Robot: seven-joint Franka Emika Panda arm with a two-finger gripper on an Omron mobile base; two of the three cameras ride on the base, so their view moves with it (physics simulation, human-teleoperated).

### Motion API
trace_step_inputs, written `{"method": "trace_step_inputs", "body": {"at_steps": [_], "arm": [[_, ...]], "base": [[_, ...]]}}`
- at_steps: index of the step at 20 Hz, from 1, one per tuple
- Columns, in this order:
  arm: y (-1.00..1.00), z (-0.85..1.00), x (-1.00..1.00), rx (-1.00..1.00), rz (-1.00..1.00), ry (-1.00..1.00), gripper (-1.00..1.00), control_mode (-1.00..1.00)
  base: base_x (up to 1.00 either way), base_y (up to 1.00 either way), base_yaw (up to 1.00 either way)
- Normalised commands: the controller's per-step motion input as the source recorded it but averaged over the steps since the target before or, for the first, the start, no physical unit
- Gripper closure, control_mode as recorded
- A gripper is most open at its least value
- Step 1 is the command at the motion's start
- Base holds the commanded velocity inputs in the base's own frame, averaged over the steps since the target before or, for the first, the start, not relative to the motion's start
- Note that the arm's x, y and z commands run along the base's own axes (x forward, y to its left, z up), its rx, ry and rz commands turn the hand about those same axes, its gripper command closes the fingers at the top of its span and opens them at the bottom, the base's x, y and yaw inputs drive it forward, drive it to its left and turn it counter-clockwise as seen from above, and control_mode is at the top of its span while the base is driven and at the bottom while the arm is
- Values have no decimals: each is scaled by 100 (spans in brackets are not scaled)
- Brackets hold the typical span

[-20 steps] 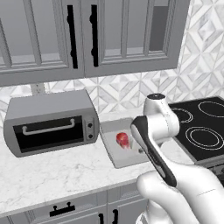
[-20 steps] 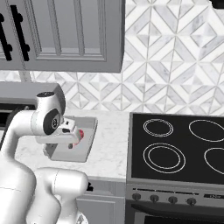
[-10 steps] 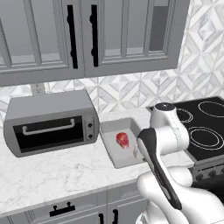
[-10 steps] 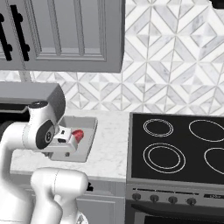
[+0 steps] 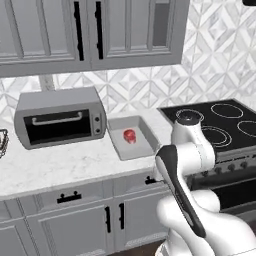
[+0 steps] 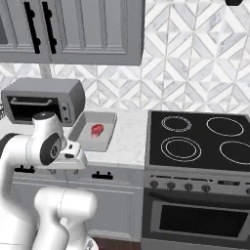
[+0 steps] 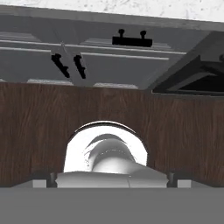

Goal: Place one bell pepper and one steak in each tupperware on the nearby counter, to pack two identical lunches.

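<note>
Ahead, the long white marble-veined worktop (image 5: 65, 165) runs over grey panelled cabinets (image 5: 75, 220) with black handles, and more grey cabinets (image 5: 85, 30) hang above a backsplash of white and grey diamond tiles (image 6: 195, 73). On the worktop stands a grey toaster oven (image 5: 60, 117) with a dark glass door. Just beside it, toward the black 4-ring stove (image 6: 205, 141), lies a shallow grey rectangular tupperware (image 5: 122, 150) holding 1 small red item (image 5: 129, 135), which also shows in the right base view (image 6: 97, 129). It is too small for me to tell whether it is the bell pepper or the steak. A dark wire object (image 5: 2, 142) is cut off at the left edge of the left base view, so I cannot name it.

My arm is folded low in front of the cabinets. My hand camera looks down at a dark brown wood floor (image 7: 183, 131), with the cabinet fronts and their black handles (image 7: 65, 65) along the top. My end effector's fingertips barely show at the bottom of that view, set far apart with nothing between them.
</note>
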Motion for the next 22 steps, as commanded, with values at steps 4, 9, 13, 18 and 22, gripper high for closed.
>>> {"method": "trace_step_inputs", "body": {"at_steps": [4,9,13,18,22], "arm": [[0,0,0,0,0,0,-100,100],[0,0,0,0,0,0,-100,100],[0,0,0,0,0,0,-100,100],[0,0,0,0,0,0,-100,100],[0,0,0,0,0,0,-100,100]], "base": [[-46,12,81],[10,7,93],[11,39,79],[0,59,95],[0,71,90]]}}
